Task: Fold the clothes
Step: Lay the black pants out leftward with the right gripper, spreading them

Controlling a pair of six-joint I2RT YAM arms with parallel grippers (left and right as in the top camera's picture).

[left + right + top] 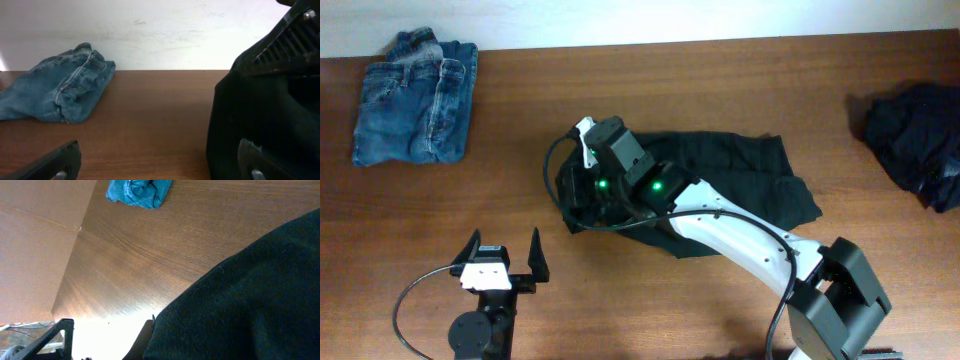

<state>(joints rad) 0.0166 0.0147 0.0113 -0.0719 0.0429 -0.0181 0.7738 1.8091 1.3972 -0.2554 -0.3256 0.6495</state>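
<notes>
A black garment (740, 180) lies spread in the middle of the table. My right gripper (582, 192) reaches over its left edge, the fingertips hidden under the wrist. In the right wrist view the black cloth (250, 290) hangs close in front of the camera and drapes over one finger (142, 341); the gripper is shut on it. My left gripper (504, 252) stands open near the front edge, left of the garment, nothing between its fingers (62, 161). The left wrist view shows the black cloth (250, 120) just ahead to the right. Another dark garment (915, 140) lies crumpled at the far right.
Folded blue jeans (415, 95) sit at the back left corner, also seen as jeans (60, 90) from the left wrist. A pale wall runs along the table's far edge. Bare brown wood (500, 190) lies between the jeans and the black garment.
</notes>
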